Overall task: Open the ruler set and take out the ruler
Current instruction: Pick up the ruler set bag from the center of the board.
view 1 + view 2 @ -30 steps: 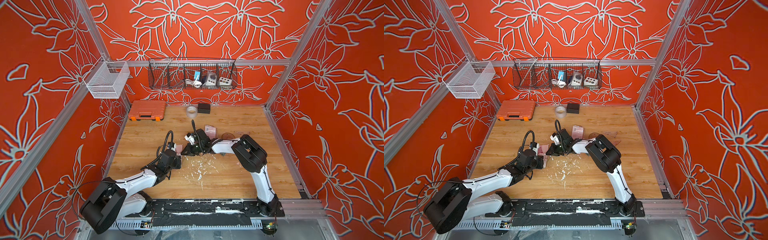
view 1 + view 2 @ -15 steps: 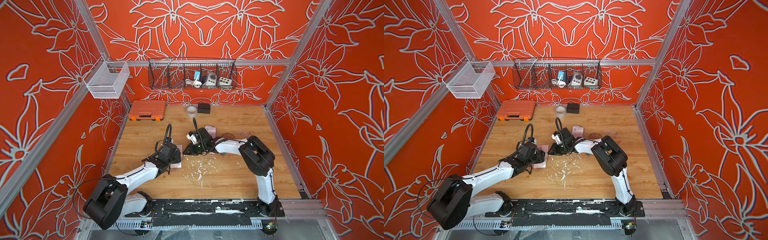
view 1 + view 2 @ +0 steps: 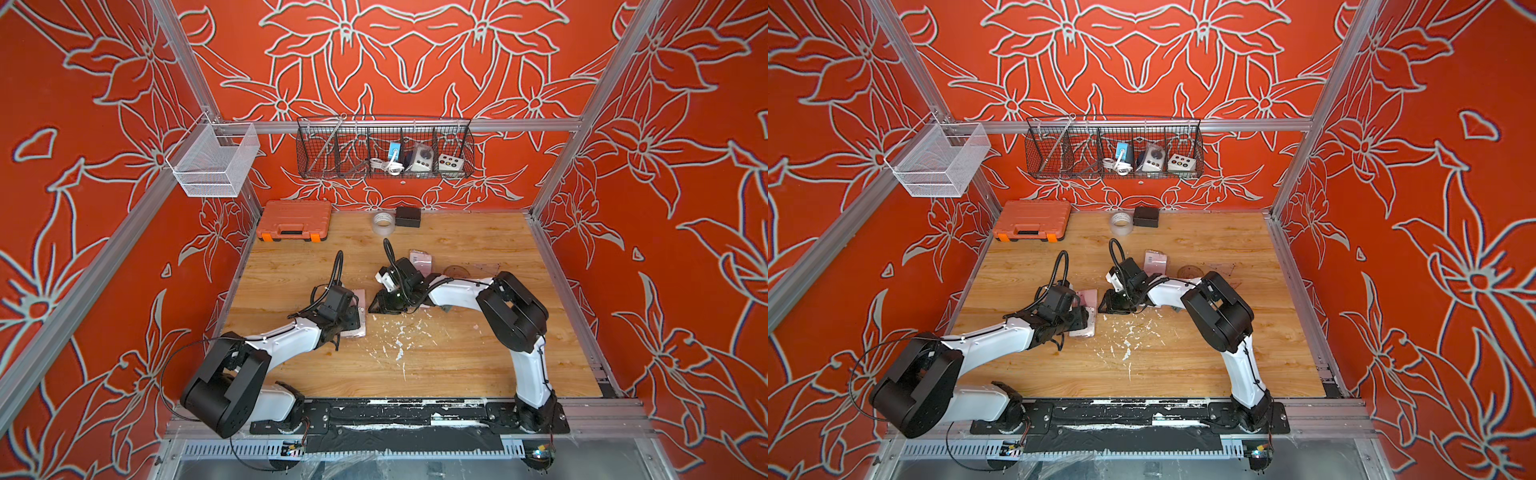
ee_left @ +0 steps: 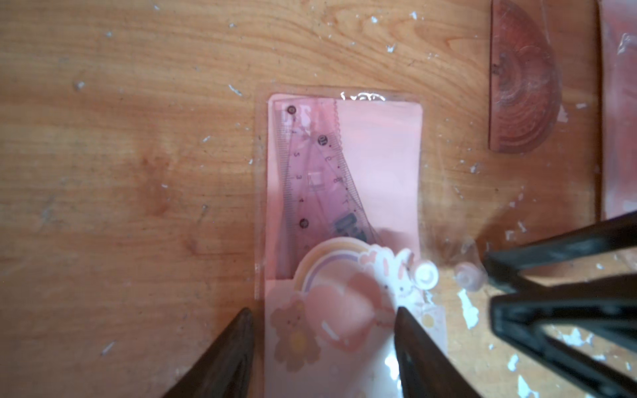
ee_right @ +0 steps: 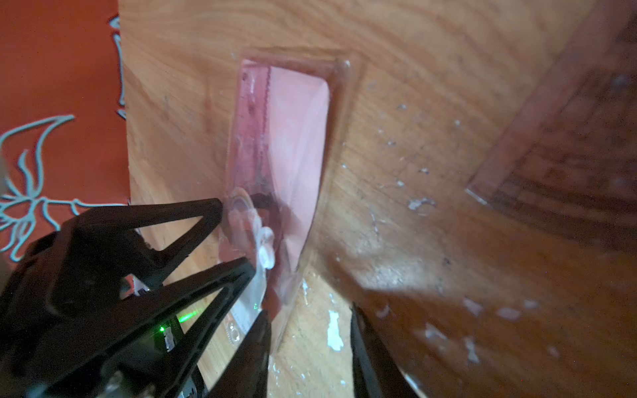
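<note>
Left wrist view: ruler set (image 4: 379,165), opening stage.
Set lies flat on table (image 4: 138,138), ruler (image 4: 293,179) inside, not drawn. Left gripper (image 4: 323,310) spread, straddling the decorated end. Right gripper (image 5: 309,310) parted beside the snap (image 4: 427,275), pinching nothing visible. Next, likely: lift flap clear, then grip ruler's end.

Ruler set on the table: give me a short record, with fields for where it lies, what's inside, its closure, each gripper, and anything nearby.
Ruler set: pink and clear pouch, lying flat on the wooden table
Contents: ruler and set square, both inside
Closure: snap halves sit apart; it looks unfastened
Left gripper: open, astride the pouch's decorated end
Right gripper: open, beside the snap flap, nothing seen between the jaws
Nearby: protractor loose on the table
</note>
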`<state>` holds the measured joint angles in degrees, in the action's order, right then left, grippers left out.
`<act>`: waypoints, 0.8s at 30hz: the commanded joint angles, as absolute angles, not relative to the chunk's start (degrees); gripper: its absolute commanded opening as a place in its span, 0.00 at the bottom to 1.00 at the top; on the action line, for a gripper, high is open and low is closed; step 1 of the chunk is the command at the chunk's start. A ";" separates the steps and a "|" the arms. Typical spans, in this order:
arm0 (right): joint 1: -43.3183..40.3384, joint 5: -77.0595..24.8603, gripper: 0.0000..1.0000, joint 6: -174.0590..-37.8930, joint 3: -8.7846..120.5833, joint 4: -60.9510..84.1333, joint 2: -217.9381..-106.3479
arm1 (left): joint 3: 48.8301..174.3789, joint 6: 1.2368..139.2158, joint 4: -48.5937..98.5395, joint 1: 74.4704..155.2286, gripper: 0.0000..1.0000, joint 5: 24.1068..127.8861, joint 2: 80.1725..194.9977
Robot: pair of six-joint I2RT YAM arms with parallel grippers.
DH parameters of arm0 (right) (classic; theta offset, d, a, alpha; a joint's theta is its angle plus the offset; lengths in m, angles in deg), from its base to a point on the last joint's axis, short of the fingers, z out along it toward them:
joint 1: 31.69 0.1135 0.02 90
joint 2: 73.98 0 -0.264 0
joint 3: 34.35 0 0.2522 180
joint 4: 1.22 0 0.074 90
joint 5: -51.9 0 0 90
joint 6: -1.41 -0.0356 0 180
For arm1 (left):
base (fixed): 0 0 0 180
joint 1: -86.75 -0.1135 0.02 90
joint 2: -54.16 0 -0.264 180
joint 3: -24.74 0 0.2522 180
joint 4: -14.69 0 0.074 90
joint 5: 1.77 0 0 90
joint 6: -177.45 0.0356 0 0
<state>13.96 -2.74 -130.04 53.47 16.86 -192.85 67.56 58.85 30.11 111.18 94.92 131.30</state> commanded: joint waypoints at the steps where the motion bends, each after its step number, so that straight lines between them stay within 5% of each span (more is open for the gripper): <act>1: 14.48 -2.27 0.32 -130.39 55.70 18.72 -195.59 | 67.77 58.50 30.15 111.10 0.63 94.73 130.63; 8: 14.37 -4.26 0.00 -131.01 54.46 18.56 -193.88 | 66.63 58.46 29.53 111.10 0.64 95.42 129.63; 14: 14.29 -4.32 0.00 -131.00 52.94 18.27 -190.72 | 66.63 58.61 30.17 111.05 0.74 95.83 127.61; 18: 14.33 -3.63 0.00 -130.78 49.51 15.53 -186.40 | 66.80 58.44 31.94 111.03 0.95 94.85 122.85; 24: 14.61 -0.47 0.00 -139.61 39.69 -0.30 -180.23 | 68.70 58.57 33.29 111.01 0.99 87.78 117.67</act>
